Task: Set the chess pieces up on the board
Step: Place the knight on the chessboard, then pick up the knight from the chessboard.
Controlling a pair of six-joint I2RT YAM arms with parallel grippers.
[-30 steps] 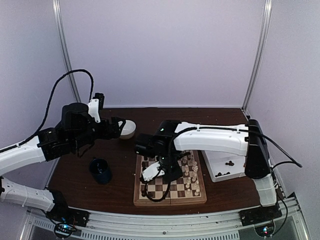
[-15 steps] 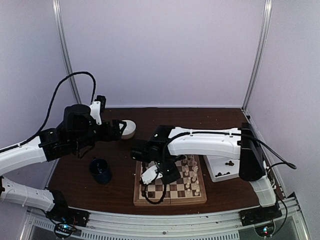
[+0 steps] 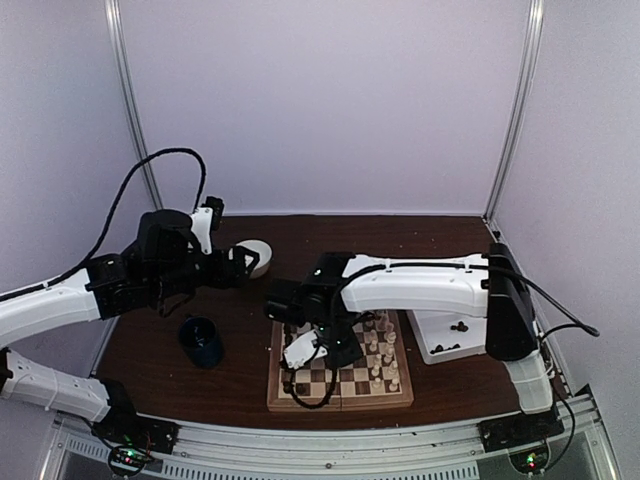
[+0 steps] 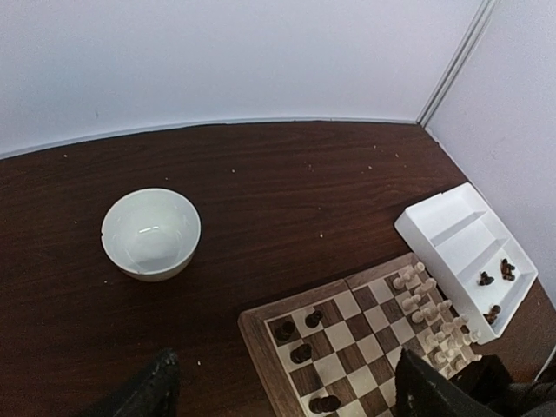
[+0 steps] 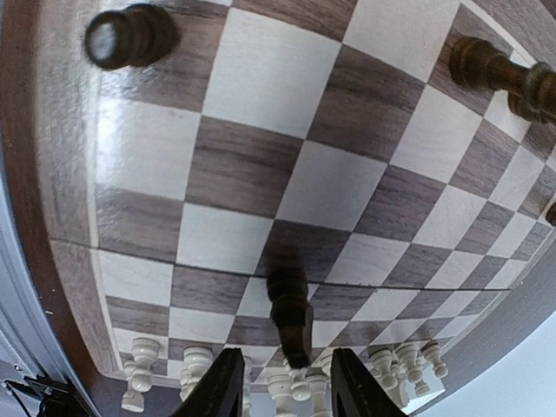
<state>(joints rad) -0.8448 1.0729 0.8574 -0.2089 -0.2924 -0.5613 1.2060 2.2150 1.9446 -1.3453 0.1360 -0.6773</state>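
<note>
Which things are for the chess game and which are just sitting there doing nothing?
For the job: board, dark pieces, cream pieces, white tray holding more dark pieces.
Just lying about: white bowl, dark blue cup.

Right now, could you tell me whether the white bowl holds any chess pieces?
No, the bowl is empty in the left wrist view, its inside bare and white.

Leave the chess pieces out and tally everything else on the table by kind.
white bowl: 1
dark cup: 1
white tray: 1
chessboard: 1
Total: 4
</note>
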